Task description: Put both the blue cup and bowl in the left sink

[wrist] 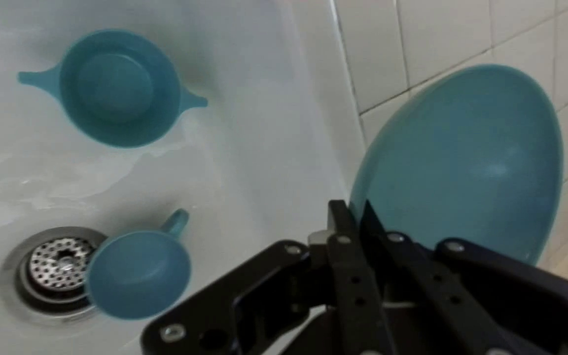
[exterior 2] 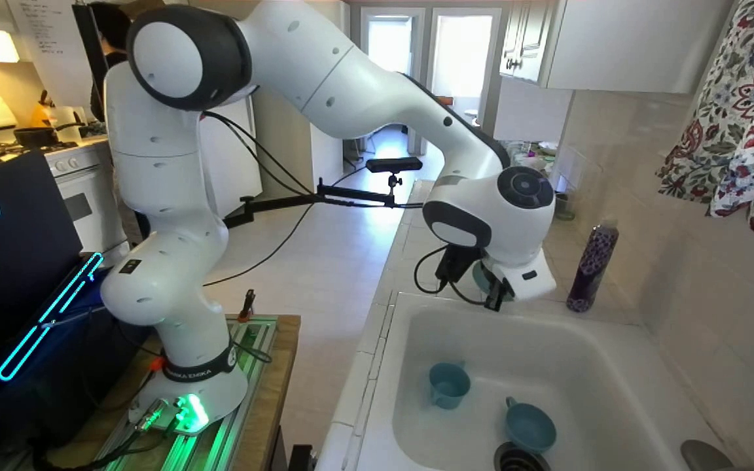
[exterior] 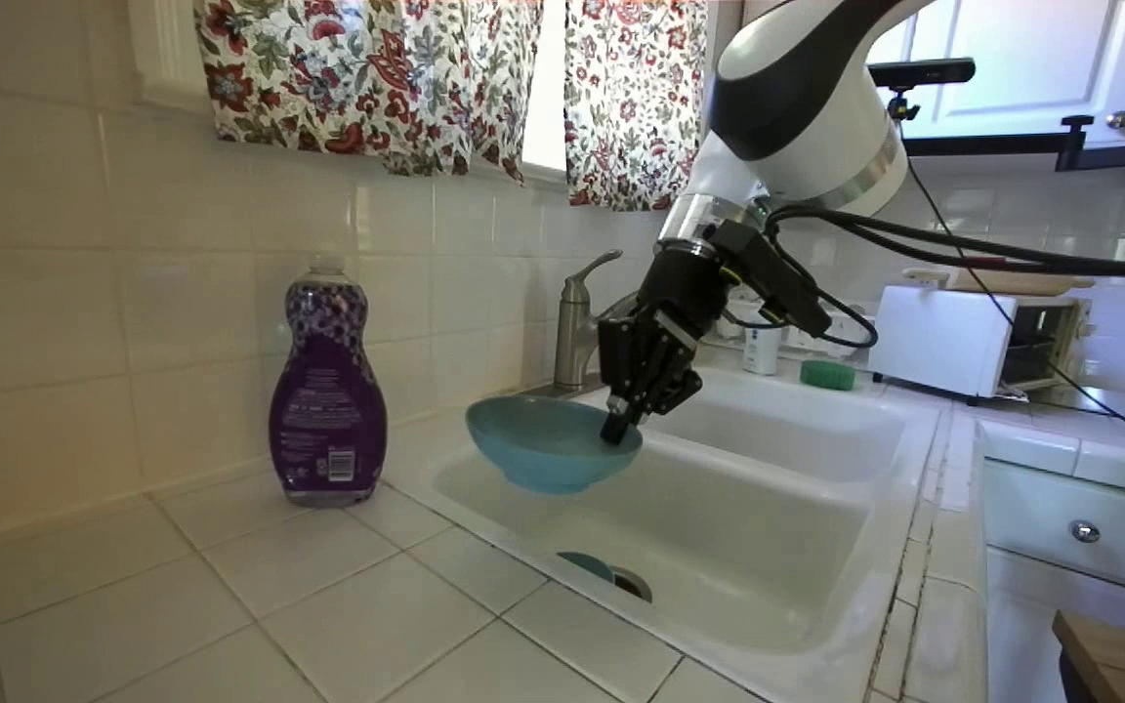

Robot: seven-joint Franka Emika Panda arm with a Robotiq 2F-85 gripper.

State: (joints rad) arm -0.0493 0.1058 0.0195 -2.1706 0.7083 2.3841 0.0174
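Wht tile ctr (exterior: 357, 625), purple btl (exterior: 328, 410), toaster oven (exterior: 958, 342)

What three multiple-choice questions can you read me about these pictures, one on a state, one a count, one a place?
1. How is the pincer? A: wide open; B: shut on nothing; C: closed on the bowl.
2. How many small blue vessels show in the sink? A: two; B: four; C: none.
3. Where does the purple bottle stand? A: in the sink; B: on the tiled counter; C: inside the bowl.

1C, as the wrist view shows it gripping the bowl's edge.
2A, as two show in the wrist view.
3B, as both exterior views show it there.
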